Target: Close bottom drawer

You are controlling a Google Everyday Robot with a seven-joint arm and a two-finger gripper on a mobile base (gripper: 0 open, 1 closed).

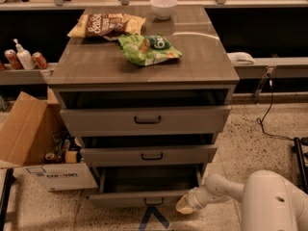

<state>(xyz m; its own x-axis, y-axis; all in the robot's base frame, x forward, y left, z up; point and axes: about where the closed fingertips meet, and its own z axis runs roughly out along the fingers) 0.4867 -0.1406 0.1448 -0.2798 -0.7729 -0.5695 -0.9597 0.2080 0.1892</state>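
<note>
Camera view is showing you the bottom drawer [126,198] sitting partly open at 6 o'clock, its front running 9-to-3. The gripper [185,205] is resting against its 3 o'clock end; you cannot tell whether it is open. Closing is likely calling for a push toward 12.

Dim, warm light falls from above on the cabinet top [96,66], with a pale arc of glare toward its right rear. Drawer cavities beneath it sit in deep shadow. The gripper [185,206], at the bottom drawer's [125,198] right front end, catches pale light.
</note>
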